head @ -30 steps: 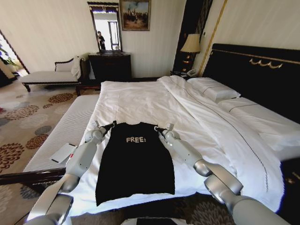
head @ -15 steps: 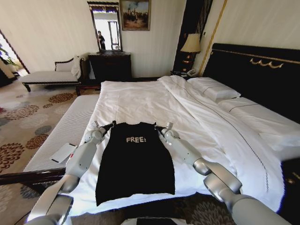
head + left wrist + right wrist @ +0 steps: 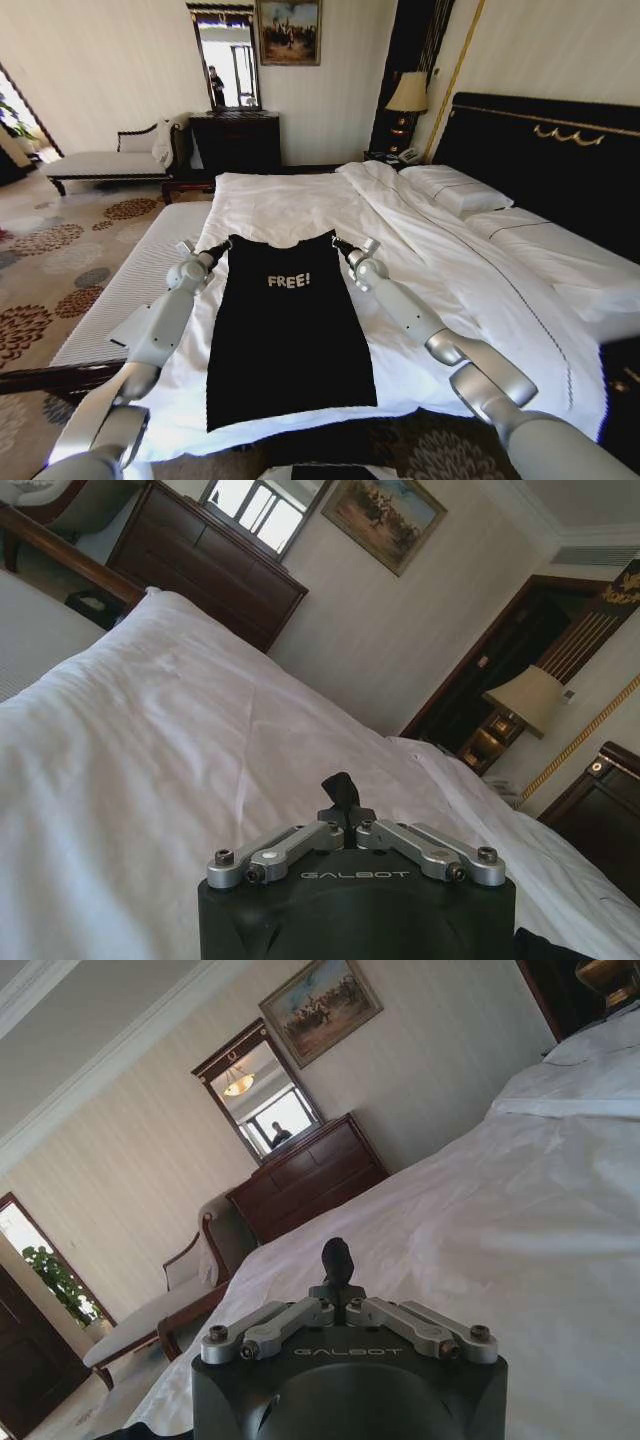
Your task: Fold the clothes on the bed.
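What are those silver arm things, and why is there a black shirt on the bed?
Those silver arms belong to a robot with two arms. One picture comes from a camera on its head, looking down at a big bed with white sheets. The other two come from little cameras on its wrists, so you see the black fingers up close.

A black T-shirt that says "FREE!" hangs down toward the bed, its top held up off it. The left gripper is at one top corner of the shirt, and the right gripper is at the other. In both wrist pictures the fingers are pinched together, each on a bit of black cloth, so the robot seems to be holding the shirt by its shoulders. It wants to fold it.

Behind the bed are a lamp, a mirror and a dark dresser.
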`<state>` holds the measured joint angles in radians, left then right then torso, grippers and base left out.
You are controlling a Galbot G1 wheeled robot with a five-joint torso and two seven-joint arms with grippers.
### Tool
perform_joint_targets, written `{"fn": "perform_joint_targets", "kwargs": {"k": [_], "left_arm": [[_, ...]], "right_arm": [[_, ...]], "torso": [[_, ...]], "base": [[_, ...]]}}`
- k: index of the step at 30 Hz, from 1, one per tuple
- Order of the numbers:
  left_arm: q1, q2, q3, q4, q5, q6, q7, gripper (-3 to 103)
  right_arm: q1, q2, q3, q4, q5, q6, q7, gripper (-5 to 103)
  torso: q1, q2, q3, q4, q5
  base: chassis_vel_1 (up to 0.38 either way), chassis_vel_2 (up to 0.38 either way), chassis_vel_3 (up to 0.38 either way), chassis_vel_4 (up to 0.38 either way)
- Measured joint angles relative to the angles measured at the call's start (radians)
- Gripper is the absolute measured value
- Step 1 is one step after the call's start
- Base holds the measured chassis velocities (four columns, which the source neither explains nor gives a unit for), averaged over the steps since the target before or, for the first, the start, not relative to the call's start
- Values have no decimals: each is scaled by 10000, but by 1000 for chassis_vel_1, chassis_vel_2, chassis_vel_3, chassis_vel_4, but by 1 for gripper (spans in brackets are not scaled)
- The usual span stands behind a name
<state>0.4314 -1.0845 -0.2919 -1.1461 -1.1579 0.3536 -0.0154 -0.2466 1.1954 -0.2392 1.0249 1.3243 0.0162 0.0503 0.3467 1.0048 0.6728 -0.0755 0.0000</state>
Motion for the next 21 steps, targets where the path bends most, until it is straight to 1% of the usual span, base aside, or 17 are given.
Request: {"fn": "perform_joint_targets", "kwargs": {"k": [3, 8, 12, 21], "left_arm": [[-187, 36, 33, 97, 0, -3, 44, 0], [-808, -29, 127, 611, 61, -5, 170, 0], [-1204, -54, 268, 877, 128, -17, 252, 0], [-1716, 17, 456, 1251, 120, -26, 446, 0]], "right_arm": [[68, -8, -31, -50, -13, 53, -47, 0], [478, 325, -90, -568, -77, 60, -100, 0], [753, 441, -238, -758, -75, 56, -130, 0], [1238, 487, -427, -1167, -29, 6, -266, 0]], "torso": [[0, 0, 1, 3, -1], [1, 0, 1, 2, 0], [2, -1, 1, 3, -1], [1, 0, 1, 0, -1]], "base": [[0, 0, 0, 0], [0, 0, 0, 0], [0, 0, 0, 0], [0, 0, 0, 0]]}}
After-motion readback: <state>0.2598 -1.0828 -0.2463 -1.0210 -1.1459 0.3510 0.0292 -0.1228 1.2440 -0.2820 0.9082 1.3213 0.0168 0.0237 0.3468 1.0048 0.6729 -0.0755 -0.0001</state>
